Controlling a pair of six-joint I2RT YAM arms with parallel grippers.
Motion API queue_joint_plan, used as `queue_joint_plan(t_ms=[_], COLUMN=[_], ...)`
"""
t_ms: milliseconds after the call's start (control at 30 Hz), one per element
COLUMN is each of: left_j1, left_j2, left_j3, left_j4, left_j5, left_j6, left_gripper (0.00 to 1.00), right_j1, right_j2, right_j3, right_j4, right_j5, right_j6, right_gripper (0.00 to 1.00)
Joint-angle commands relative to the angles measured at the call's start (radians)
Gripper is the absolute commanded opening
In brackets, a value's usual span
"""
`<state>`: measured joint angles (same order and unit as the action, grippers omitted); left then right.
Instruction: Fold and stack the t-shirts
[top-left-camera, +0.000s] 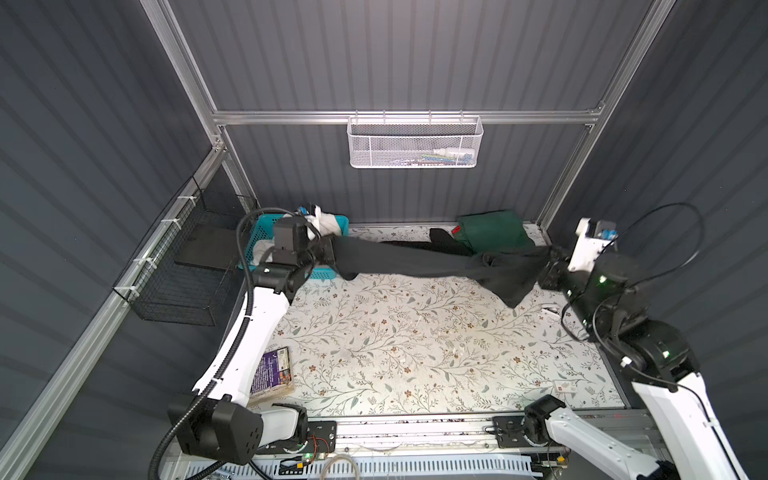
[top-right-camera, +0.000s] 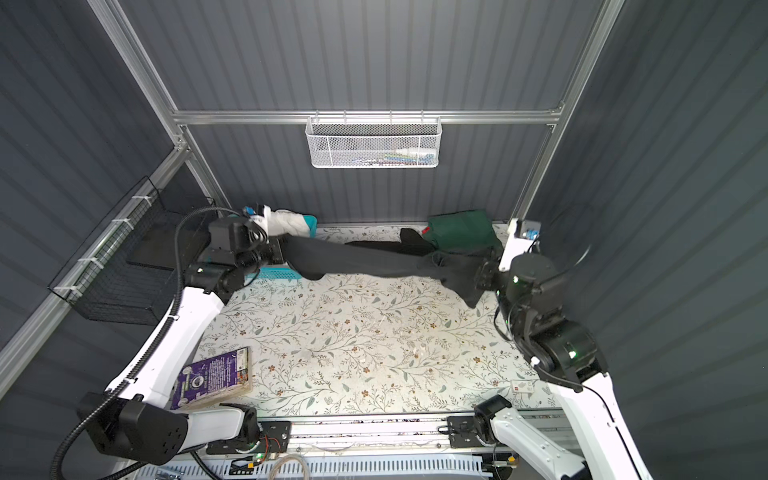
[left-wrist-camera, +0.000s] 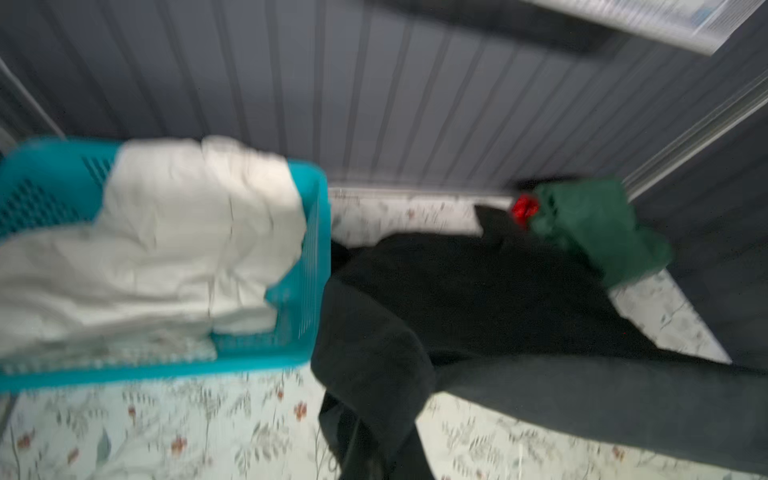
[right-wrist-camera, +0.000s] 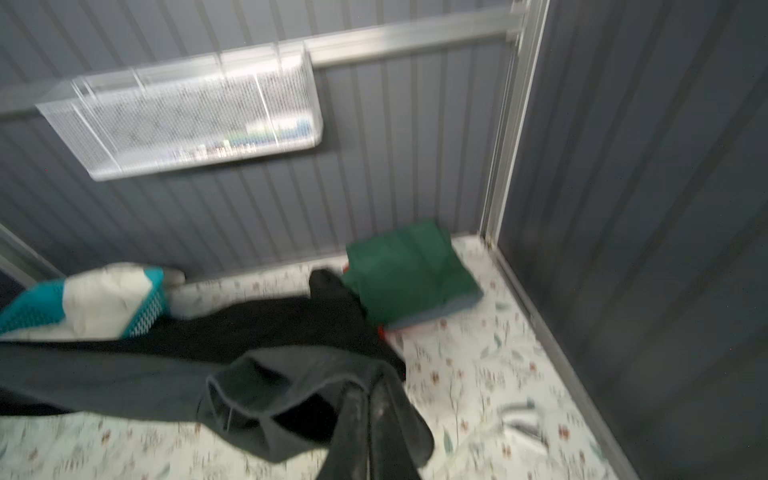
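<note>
A black t-shirt (top-left-camera: 415, 259) (top-right-camera: 374, 259) hangs stretched above the table between my two grippers, and part of it trails on the table behind. My left gripper (top-left-camera: 328, 253) (top-right-camera: 282, 251) is shut on one end, next to the turquoise basket (top-left-camera: 266, 224). My right gripper (top-left-camera: 548, 266) (top-right-camera: 480, 270) is shut on the other end, where cloth droops. In the right wrist view the fingers (right-wrist-camera: 353, 419) pinch bunched black cloth. A folded dark green t-shirt (top-left-camera: 494, 232) (right-wrist-camera: 407, 266) lies at the back right on a grey one (right-wrist-camera: 440, 311), with red (left-wrist-camera: 524, 208) showing beside it. A cream-white t-shirt (left-wrist-camera: 187, 232) fills the basket.
A purple packet (top-left-camera: 274, 372) lies at the front left of the flowered table. A white mesh basket (top-left-camera: 415, 143) hangs on the back wall and a black wire basket (top-left-camera: 187, 266) on the left wall. A small white card (top-left-camera: 565, 387) lies front right.
</note>
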<state>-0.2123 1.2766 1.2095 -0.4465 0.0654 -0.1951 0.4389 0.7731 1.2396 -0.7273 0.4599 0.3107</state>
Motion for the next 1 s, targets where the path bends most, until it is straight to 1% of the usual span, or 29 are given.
queue_joint_plan(t_ms=[0, 67, 167, 200, 267, 367, 467, 567, 633, 700, 767, 867, 967], left_j1=[0.007, 0.007, 0.007, 0.007, 0.006, 0.007, 0.007, 0.007, 0.007, 0.006, 0.007, 0.007, 0.007], left_j2=[-0.131, -0.195, -0.279, -0.297, -0.32, -0.34, -0.329, -0.327, -0.351, -0.383, -0.415, -0.458, -0.465], left_j3=[-0.136, -0.243, -0.37, -0.4, -0.447, -0.507, -0.546, -0.589, -0.619, -0.635, -0.651, -0.689, -0.711], left_j4=[-0.027, -0.039, -0.051, -0.053, -0.073, -0.07, -0.116, -0.176, -0.176, -0.19, -0.21, -0.22, -0.212], left_j5=[0.003, 0.0, -0.007, -0.015, -0.065, -0.084, -0.141, -0.236, -0.251, -0.275, -0.303, -0.332, -0.343], left_j6=[-0.033, -0.069, -0.12, -0.139, -0.198, -0.268, -0.383, -0.472, -0.5, -0.529, -0.553, -0.58, -0.583], left_gripper=[0.0, 0.0, 0.0, 0.0, 0.0, 0.0, 0.0, 0.0, 0.0, 0.0, 0.0, 0.0, 0.0], right_j1=[0.025, 0.036, 0.052, 0.053, 0.055, 0.068, 0.07, 0.076, 0.081, 0.085, 0.099, 0.146, 0.164], right_j2=[-0.119, -0.216, -0.333, -0.358, -0.396, -0.422, -0.368, -0.31, -0.27, -0.202, -0.124, -0.061, -0.001], right_j3=[-0.166, -0.27, -0.376, -0.403, -0.457, -0.512, -0.497, -0.494, -0.503, -0.496, -0.481, -0.471, -0.432], right_j4=[-0.151, -0.212, -0.283, -0.288, -0.307, -0.285, -0.358, -0.35, -0.316, -0.331, -0.358, -0.332, -0.322], right_j5=[0.01, -0.049, -0.102, -0.132, -0.182, -0.254, -0.227, -0.258, -0.296, -0.313, -0.311, -0.306, -0.296], right_j6=[0.233, 0.324, 0.44, 0.455, 0.493, 0.516, 0.563, 0.576, 0.579, 0.599, 0.627, 0.64, 0.63], right_gripper=[0.0, 0.0, 0.0, 0.0, 0.0, 0.0, 0.0, 0.0, 0.0, 0.0, 0.0, 0.0, 0.0])
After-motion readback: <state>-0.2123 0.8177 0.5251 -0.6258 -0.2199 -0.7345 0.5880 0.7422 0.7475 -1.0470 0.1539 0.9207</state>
